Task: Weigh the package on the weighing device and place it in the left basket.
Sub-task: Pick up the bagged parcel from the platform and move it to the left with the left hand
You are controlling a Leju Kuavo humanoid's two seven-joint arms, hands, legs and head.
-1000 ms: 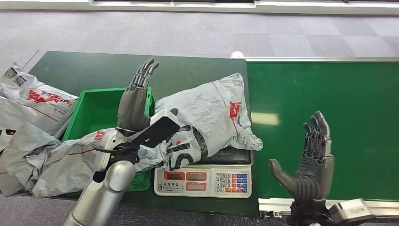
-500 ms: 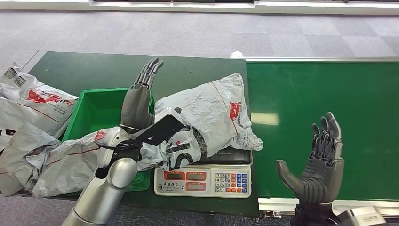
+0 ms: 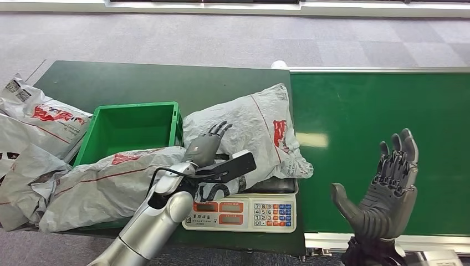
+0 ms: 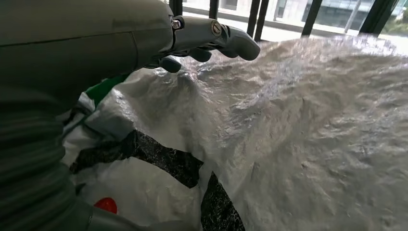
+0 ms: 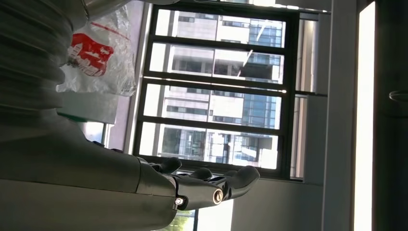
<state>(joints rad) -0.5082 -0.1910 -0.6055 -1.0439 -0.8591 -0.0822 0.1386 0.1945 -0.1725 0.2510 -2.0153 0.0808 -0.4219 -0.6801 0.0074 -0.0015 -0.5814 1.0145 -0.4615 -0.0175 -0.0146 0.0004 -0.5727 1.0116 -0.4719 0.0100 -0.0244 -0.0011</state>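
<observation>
Left robot hand (image 3: 206, 145) fingers spread, resting on package (image 3: 252, 133) atop scale (image 3: 239, 213), right robot hand (image 3: 388, 191) wide, wrist view shows windows (image 5: 216, 91)

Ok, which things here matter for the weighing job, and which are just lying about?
Job:
- package on the scale
- green basket, the drop-off
- left hand, over the package
- right hand, open, raised

Lying about:
- other mail bags at the left
- bag draped over the basket's front
- green conveyor
</observation>
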